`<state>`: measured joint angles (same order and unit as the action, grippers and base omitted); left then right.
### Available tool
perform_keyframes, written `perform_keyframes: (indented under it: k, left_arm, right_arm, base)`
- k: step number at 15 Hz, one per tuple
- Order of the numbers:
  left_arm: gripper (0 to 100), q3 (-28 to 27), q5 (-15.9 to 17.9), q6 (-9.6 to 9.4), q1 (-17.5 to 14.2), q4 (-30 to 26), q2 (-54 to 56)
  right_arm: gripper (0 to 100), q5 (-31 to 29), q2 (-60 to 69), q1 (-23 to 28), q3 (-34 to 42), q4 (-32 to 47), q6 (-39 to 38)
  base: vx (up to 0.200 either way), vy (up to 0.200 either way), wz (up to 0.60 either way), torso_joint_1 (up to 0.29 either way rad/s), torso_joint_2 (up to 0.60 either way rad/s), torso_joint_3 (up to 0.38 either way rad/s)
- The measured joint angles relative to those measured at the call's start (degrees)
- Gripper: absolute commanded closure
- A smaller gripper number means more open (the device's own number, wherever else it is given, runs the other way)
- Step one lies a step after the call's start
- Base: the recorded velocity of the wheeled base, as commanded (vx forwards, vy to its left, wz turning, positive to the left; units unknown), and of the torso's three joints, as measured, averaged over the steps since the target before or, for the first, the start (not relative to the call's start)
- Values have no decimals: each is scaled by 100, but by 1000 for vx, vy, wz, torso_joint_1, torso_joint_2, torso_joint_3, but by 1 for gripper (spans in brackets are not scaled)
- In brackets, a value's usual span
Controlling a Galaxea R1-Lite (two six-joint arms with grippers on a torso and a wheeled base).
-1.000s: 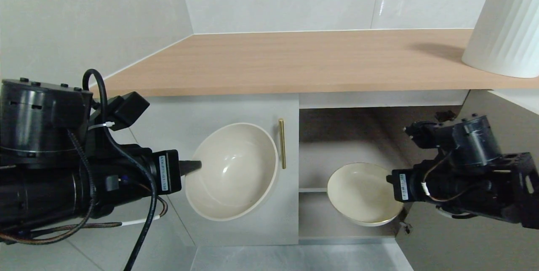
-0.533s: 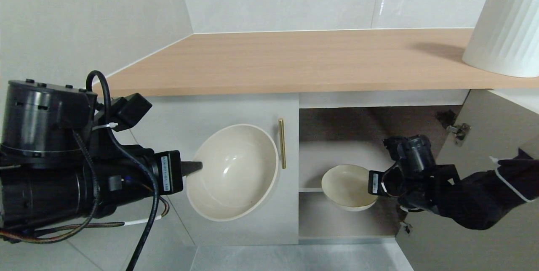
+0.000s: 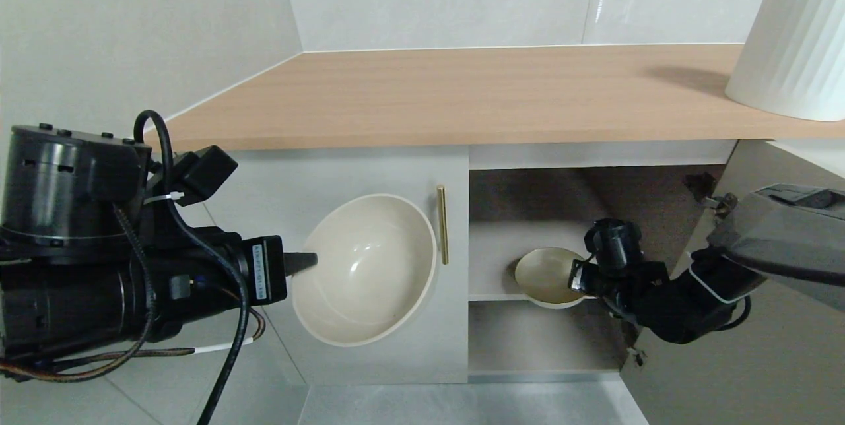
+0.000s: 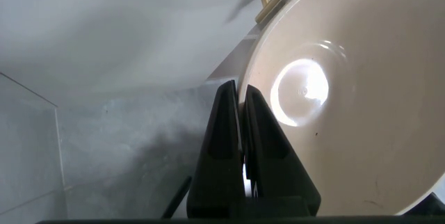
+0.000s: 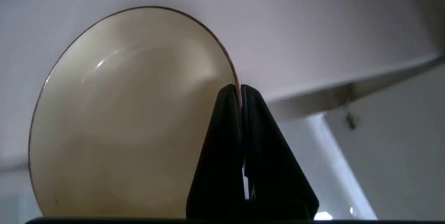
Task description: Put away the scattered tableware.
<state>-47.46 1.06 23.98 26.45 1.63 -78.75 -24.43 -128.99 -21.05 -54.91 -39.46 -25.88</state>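
My left gripper (image 3: 307, 261) (image 4: 240, 106) is shut on the rim of a large cream bowl (image 3: 364, 269) (image 4: 348, 92), held in front of the shut left cabinet door (image 3: 370, 177). My right gripper (image 3: 575, 278) (image 5: 240, 106) is shut on the rim of a smaller cream bowl (image 3: 545, 276) (image 5: 125, 113). That bowl sits just above the middle shelf (image 3: 492, 296) inside the open right cabinet compartment; whether it touches the shelf I cannot tell.
A wooden countertop (image 3: 475, 95) runs above the cabinet, with a white ribbed container (image 3: 792, 35) at its right end. A brass handle (image 3: 442, 225) is on the shut door. The right door (image 3: 746, 359) hangs open beside my right arm. Grey floor tiles lie below.
My right arm has carried the smaller bowl down and back into the cabinet, to shelf level. The left arm and large bowl have barely moved.
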Motion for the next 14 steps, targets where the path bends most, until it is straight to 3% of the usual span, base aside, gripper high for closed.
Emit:
perform_keyframes:
  k: [6, 14]
  left_arm:
    - [100, 0, -2, -1, -2, 2, -30]
    - [100, 0, 0, 0, 2, 0, -44]
  right_arm:
    - [100, -414, -633, 260, -621, -24, 46]
    - [100, -485, -1002, 343, -1128, 2, 49]
  base:
    - [0, 0, 0, 0, 0, 0]
    - [0, 0, 0, 0, 0, 0]
